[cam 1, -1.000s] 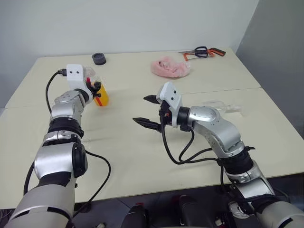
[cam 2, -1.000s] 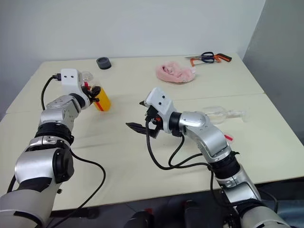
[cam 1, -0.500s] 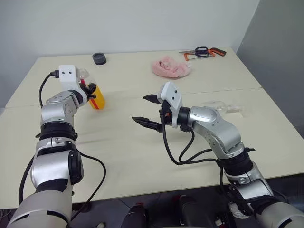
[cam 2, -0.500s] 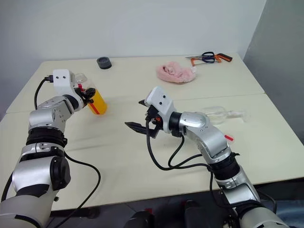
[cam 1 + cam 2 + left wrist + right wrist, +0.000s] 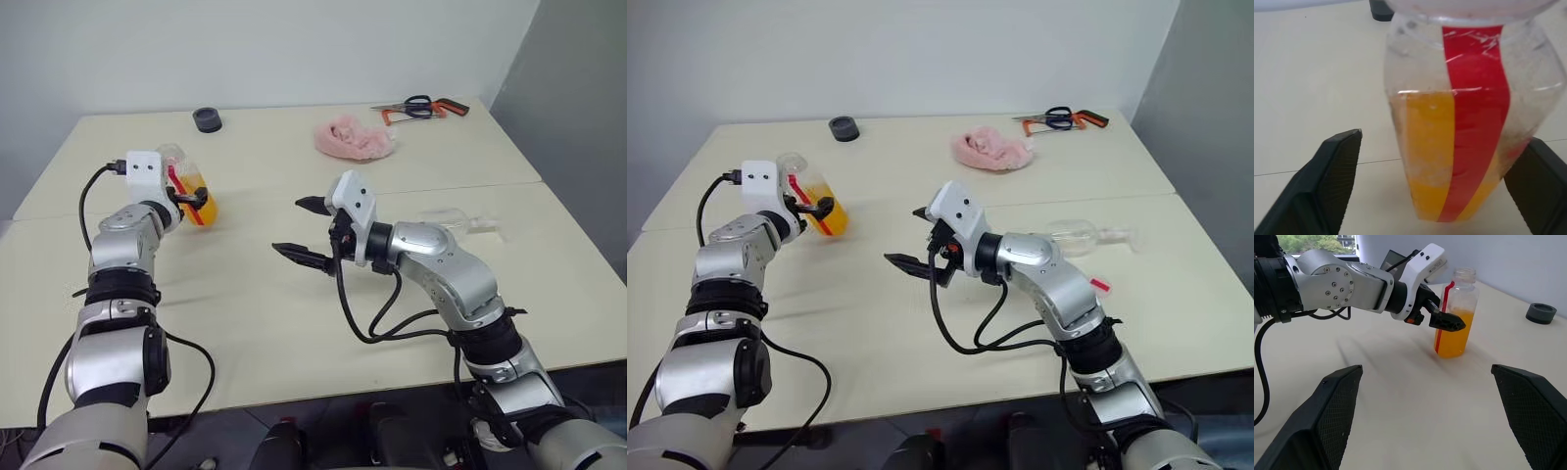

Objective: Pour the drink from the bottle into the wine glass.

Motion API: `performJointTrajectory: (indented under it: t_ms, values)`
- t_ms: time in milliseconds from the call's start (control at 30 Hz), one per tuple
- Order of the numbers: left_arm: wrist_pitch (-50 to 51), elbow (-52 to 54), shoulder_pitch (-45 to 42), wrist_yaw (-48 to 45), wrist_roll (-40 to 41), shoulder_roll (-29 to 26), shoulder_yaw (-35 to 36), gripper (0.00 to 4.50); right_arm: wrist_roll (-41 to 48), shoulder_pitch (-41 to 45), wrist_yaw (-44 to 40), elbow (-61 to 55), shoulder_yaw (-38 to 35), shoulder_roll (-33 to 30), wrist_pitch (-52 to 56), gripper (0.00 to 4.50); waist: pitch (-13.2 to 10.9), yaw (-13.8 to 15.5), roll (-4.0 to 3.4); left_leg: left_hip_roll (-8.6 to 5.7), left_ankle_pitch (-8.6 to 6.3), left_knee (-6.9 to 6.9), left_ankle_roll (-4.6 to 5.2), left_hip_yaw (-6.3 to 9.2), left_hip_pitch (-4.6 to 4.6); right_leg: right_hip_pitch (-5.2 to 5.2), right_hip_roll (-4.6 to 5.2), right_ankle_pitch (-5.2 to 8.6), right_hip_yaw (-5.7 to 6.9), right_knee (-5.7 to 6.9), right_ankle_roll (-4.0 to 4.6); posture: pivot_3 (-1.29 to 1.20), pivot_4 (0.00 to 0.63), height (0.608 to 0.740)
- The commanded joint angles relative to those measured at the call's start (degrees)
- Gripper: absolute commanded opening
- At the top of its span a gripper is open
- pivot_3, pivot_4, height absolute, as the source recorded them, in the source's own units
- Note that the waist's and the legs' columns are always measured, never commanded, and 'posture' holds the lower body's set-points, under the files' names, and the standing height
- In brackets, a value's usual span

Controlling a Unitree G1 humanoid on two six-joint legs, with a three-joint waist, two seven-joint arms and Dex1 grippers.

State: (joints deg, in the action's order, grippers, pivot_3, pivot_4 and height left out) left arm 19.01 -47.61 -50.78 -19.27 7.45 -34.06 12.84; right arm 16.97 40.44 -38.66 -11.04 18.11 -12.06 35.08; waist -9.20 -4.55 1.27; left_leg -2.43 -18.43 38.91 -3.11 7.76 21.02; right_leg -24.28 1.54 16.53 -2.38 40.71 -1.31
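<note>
- Both my grippers gape empty: left gripper [image 5: 192, 197] straddles the upright bottle [image 5: 197, 196], untouched.
- The wine glass [image 5: 1080, 236] lies sideways beyond my right gripper [image 5: 304, 231].

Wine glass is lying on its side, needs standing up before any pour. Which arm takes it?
Right, probably. The wine glass lies on the table behind the right arm, and the right gripper is open and empty. The left gripper stands open around the bottle, across the table.
</note>
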Motion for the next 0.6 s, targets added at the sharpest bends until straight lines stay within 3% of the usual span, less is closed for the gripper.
performJointTrajectory:
  t_ms: [33,600]
  values:
    - [-3.14,2.68,0.29,-0.44,-0.39,-0.76,-0.05,4.48,0.41,0.03,-0.02,-2.44,-0.69,0.46,-0.87,4.50,0.00,0.04,0.00,0.00,0.00,0.00,0.00,-0.01,0.00,0.00,0.00,0.00,0.00,-0.01,0.00,0.00,0.150,0.740]
    - [-13.40,5.95,9.60,0.62,-0.38,1.40,0.54,4.48,-1.81,-3.97,0.71,-3.38,-0.45,-0.83,-2.57,4.50,0.00,0.26,0.00,0.01,0.00,-0.02,0.00,0.00,0.01,0.01,0.02,0.00,-0.02,-0.06,0.00,0.00,0.150,0.740]
